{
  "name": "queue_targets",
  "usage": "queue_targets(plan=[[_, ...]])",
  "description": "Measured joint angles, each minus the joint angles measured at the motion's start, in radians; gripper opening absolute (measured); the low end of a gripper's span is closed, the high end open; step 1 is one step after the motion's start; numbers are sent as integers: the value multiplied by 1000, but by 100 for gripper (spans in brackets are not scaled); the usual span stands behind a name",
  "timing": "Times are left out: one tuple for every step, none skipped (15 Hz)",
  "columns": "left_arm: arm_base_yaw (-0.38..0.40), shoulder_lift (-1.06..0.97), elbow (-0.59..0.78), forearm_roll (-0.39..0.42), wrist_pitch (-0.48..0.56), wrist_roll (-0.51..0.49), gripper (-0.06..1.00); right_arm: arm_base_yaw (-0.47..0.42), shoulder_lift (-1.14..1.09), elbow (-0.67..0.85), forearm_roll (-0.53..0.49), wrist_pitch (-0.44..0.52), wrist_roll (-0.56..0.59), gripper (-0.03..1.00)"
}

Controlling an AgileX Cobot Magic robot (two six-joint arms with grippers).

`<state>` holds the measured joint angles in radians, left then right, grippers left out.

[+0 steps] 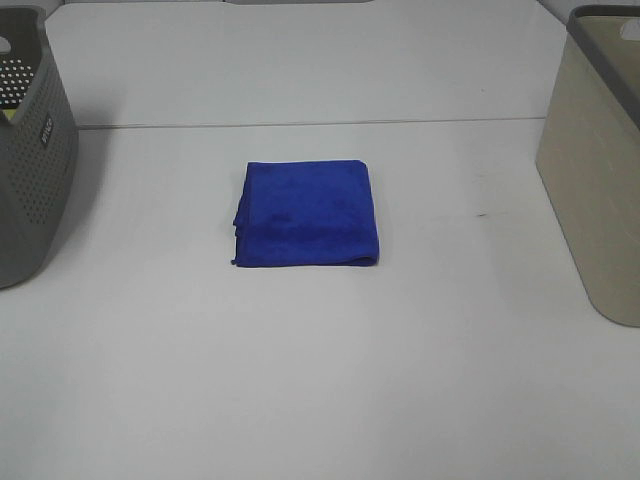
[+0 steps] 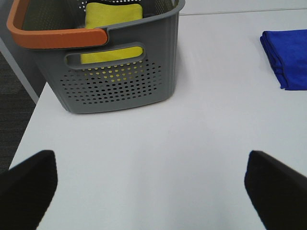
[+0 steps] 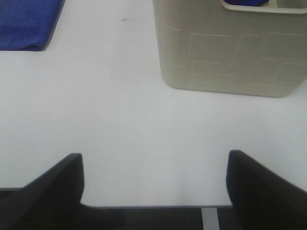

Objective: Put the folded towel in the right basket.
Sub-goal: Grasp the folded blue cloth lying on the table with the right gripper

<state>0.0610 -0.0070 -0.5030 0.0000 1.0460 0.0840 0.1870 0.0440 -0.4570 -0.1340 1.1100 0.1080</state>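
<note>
Folded blue towel lies flat mid-table, nobody on it.
Beige right basket stands well apart; left gripper and right gripper both gape wide, holding nothing.

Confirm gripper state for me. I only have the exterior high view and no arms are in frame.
Observer: Both are open. The left gripper and right gripper have their fingers wide apart over bare table, holding nothing.
Operator: Anything inside the right basket?
Observer: Yes. The right wrist view shows a blue item just inside the rim of the right basket. Too little shows to say what it is.
Operator: And the left one?
Observer: The left basket holds a folded yellow cloth.
</note>
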Motion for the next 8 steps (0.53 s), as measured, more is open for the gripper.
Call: queue_targets(plan=[[0,0,0,0,0,0,99,0,0,0,0,0,0,79],[0,0,0,0,0,0,99,0,0,0,0,0,0,79],[0,0,0,0,0,0,99,0,0,0,0,0,0,79],[0,0,0,0,0,0,99,0,0,0,0,0,0,79],[0,0,0,0,0,0,99,0,0,0,0,0,0,79],[0,0,0,0,0,0,99,0,0,0,0,0,0,79],[0,0,0,0,0,0,99,0,0,0,0,0,0,79],[0,0,0,0,0,0,99,0,0,0,0,0,0,79]])
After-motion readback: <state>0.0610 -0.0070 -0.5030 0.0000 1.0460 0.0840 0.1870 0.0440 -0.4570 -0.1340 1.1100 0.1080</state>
